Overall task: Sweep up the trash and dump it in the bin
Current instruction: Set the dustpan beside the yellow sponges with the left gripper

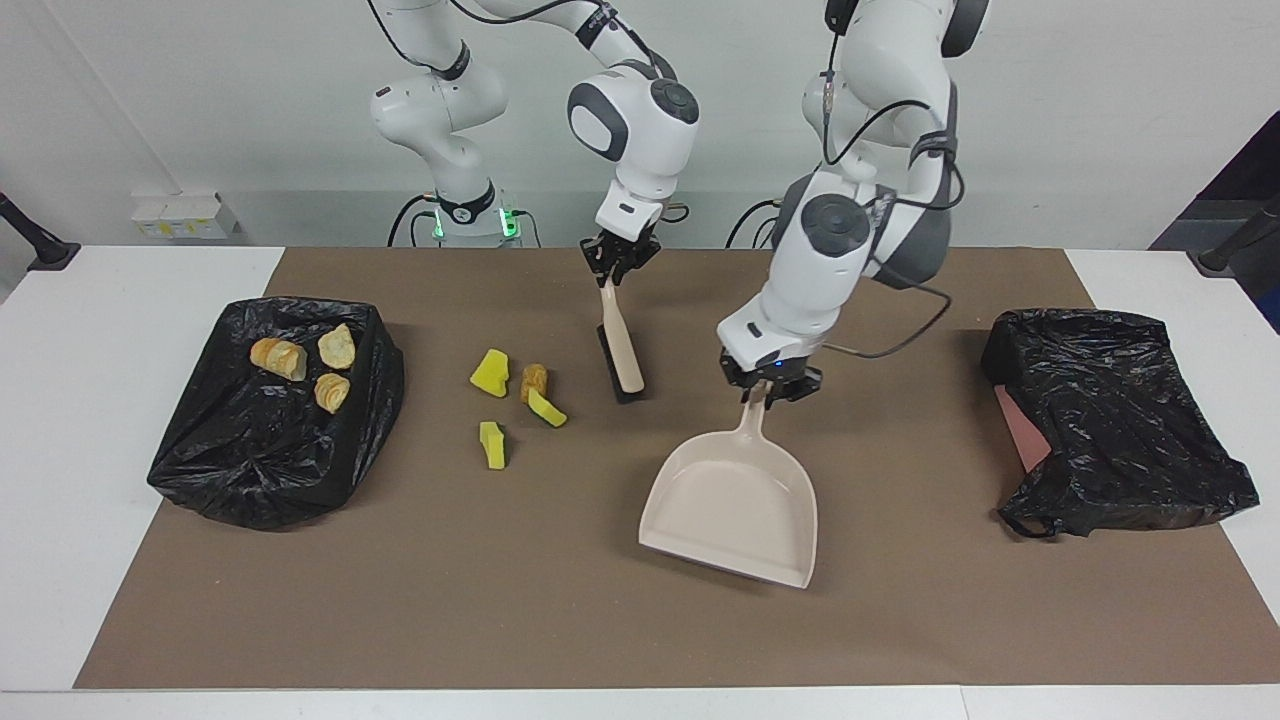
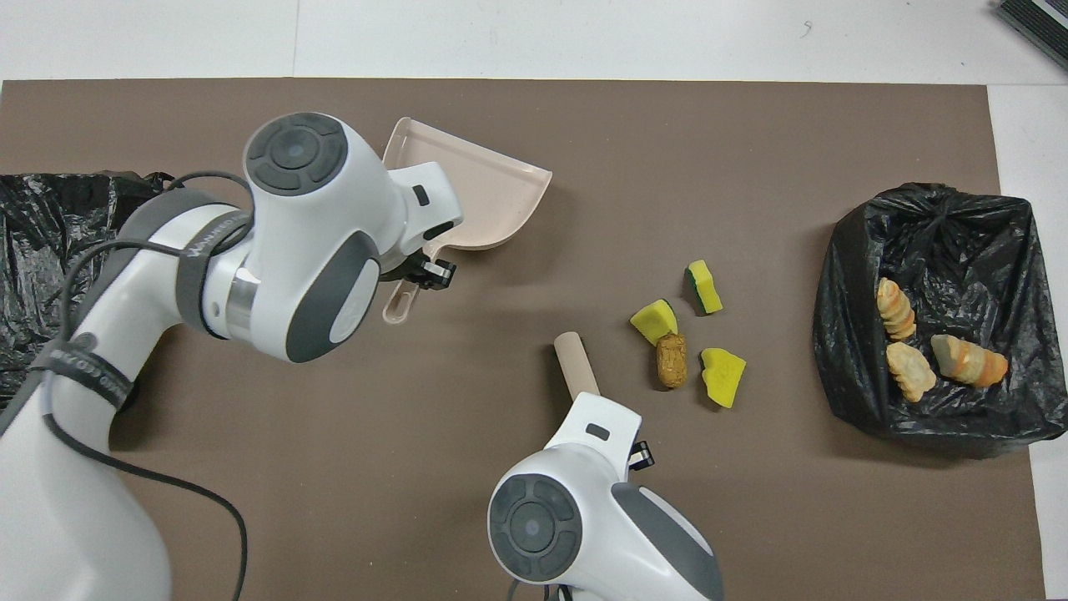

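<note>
Three tan-orange chunks (image 1: 278,358) lie in the black-bagged bin (image 1: 200,450) at the right arm's end. Three yellow wedges (image 1: 490,372) and a brown lump (image 1: 534,381) lie loose on the mat beside that bin; they also show in the overhead view (image 2: 722,376). My right gripper (image 1: 615,272) is shut on the beige handle of a brush (image 1: 622,345), whose black head rests on the mat beside the scraps. My left gripper (image 1: 768,388) is shut on the handle of the beige dustpan (image 1: 735,500), which is empty, its mouth pointing away from the robots.
A second black bag (image 1: 1110,420) lies at the left arm's end, with something pink showing at its edge. The brown mat (image 1: 500,600) covers the middle of the white table (image 1: 80,450). The bin shows in the overhead view (image 2: 868,392).
</note>
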